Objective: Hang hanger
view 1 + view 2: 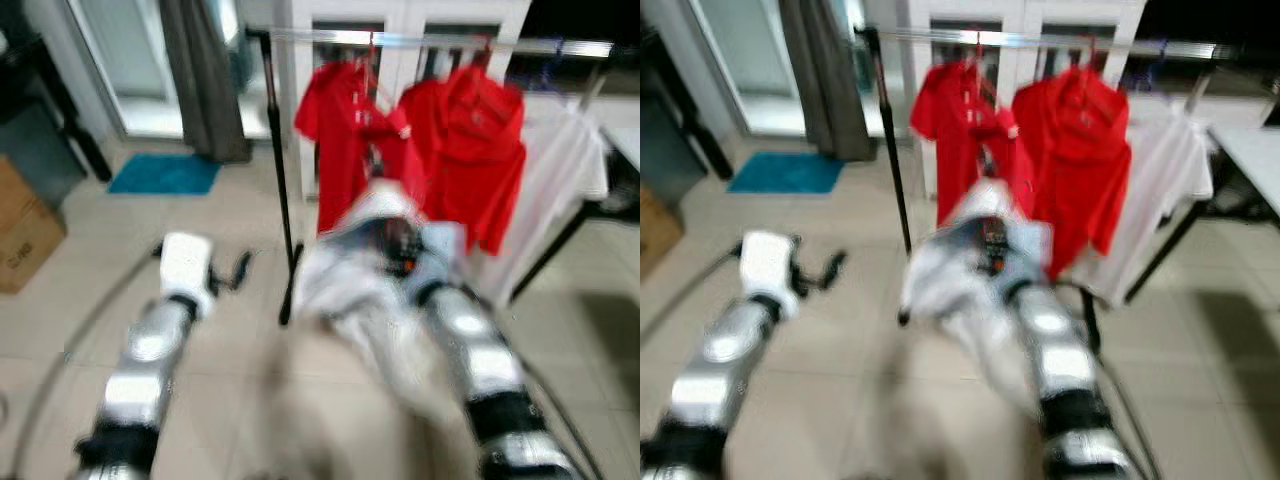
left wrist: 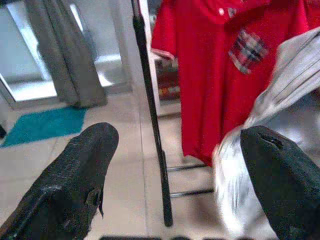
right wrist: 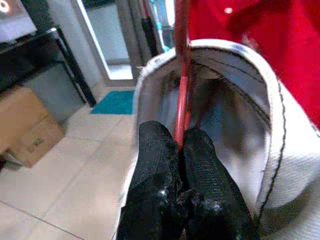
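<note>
1. Red hanger point(image 3: 181, 90) sits pinched between the black fingers of the right end effector point(image 3: 181, 145), clamped on its thin neck, with a white garment point(image 3: 280, 150) draped over it and spilling down in front of the right arm.
2. Left end effector point(image 2: 175, 165) hangs out to the side with its fingers well apart, holding nothing, pointing toward the black upright post point(image 2: 150, 115) of the clothes rack.
3. Up ahead, the silver rail point(image 1: 440, 42) already carries two red shirts point(image 1: 470, 140) and a white one point(image 1: 565, 170) at the far right.
4. My read: we're in the carry-and-approach phase, hanger near the rack but below the rail, hook not yet over it.
5. To do it well, lift the hook clearly above the rail, aim for a free stretch of it rather than onto the hanging shirts, and keep the grip firm until the hook seats.
6. The head views are blurred, so steadying first would help.
</note>
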Available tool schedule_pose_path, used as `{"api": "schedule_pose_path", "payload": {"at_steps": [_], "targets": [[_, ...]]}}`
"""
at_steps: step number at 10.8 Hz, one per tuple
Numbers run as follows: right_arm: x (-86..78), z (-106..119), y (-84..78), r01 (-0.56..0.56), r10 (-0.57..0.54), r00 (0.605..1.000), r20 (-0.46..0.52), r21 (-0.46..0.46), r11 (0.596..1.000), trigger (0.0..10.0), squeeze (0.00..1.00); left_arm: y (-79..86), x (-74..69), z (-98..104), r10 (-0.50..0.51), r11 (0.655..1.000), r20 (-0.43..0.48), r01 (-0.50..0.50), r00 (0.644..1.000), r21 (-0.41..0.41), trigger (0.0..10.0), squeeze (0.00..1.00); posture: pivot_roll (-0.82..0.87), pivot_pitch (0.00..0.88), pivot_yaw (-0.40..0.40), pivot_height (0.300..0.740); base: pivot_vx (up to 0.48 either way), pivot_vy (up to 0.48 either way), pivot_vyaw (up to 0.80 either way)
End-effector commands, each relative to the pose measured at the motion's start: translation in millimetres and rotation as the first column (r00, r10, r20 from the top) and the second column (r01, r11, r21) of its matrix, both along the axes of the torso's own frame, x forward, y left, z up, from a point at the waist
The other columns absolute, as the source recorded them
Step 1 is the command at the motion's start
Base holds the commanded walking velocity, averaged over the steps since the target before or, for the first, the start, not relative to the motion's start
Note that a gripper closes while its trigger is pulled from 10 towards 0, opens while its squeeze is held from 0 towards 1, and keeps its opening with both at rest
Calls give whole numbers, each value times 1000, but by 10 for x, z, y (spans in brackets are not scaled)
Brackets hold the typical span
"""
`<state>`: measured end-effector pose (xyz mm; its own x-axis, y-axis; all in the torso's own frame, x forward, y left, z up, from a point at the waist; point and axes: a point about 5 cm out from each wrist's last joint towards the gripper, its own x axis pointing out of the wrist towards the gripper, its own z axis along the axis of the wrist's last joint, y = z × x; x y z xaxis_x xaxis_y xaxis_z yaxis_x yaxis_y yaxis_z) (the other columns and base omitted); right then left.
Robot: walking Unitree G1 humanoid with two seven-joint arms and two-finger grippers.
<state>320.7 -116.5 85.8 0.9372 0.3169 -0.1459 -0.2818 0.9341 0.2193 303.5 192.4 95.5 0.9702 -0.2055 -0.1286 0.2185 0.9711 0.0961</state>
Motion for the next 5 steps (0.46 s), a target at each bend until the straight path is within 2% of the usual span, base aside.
{"api": "schedule_pose_path", "payload": {"at_steps": [1,2,5], "targets": [[59,212,-109,43,-44,994,98,13,999,10000,0,-102,34,15,-45,999,2,45,999,2,10000,290,-71,0,73,740,356,0,788],[44,223,-96,29,-30,994,108,13,999,10000,0,-126,47,22,-56,998,3,56,998,0,10000,290,-71,0,73,740,360,0,656],[69,306,-96,32,-32,991,131,4,999,10000,0,-171,66,14,-74,997,4,74,997,4,10000,294,-77,0,79,740,363,0,0]]}}
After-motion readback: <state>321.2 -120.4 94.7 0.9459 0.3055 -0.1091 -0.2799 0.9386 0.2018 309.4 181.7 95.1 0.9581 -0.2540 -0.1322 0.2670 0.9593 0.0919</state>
